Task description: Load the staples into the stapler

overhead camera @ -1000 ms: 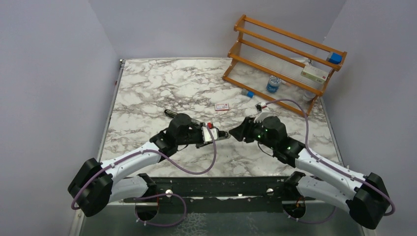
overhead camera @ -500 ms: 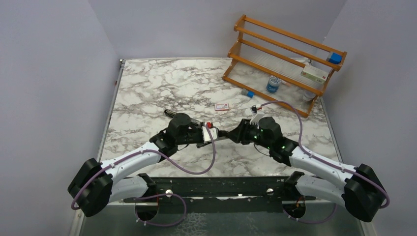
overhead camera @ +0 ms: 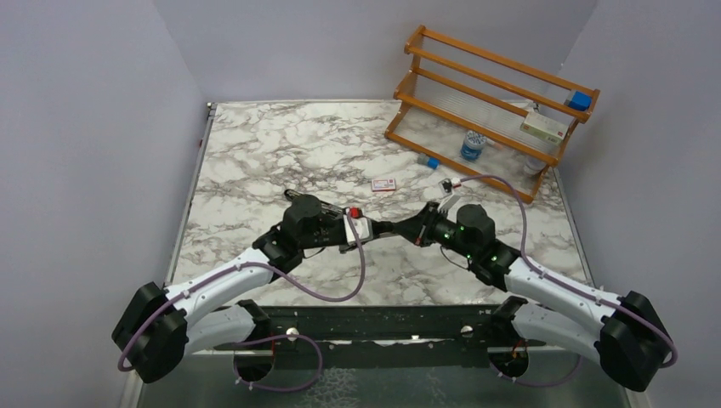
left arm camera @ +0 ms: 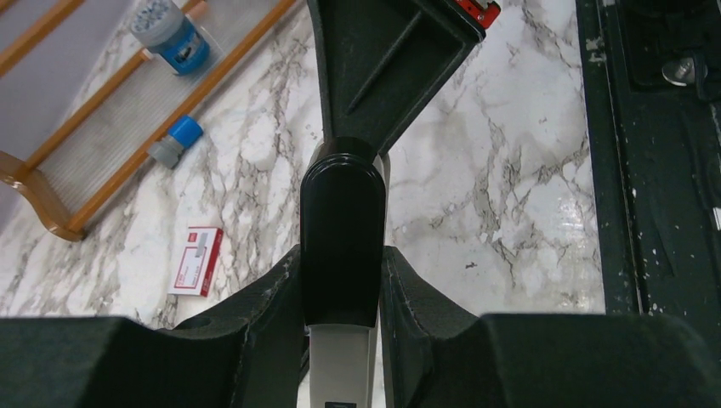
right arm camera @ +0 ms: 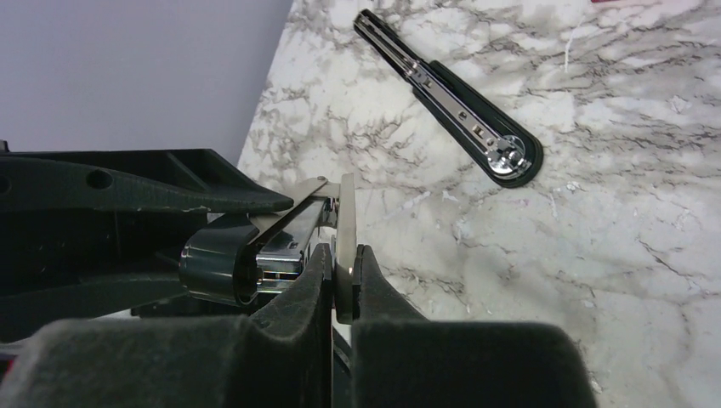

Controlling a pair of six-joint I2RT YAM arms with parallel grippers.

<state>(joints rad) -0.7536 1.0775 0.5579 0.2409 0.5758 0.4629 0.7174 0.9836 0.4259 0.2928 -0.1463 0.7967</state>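
Between the two arms, above the marble tabletop (overhead camera: 255, 144), your left gripper (left arm camera: 342, 285) holds the stapler (left arm camera: 342, 212), jaws clamped on its glossy black body. Your right gripper (right arm camera: 343, 263) has its jaws pinched tight on a thin metal tab at the stapler's end. Expect rigid, slick plastic and steel; the tab looks thin and probably springy, so pull it straight. The staples (left arm camera: 195, 261), a small pink-red box, lie well apart near the wooden rack (overhead camera: 485, 93): light, best taken across the narrow sides.
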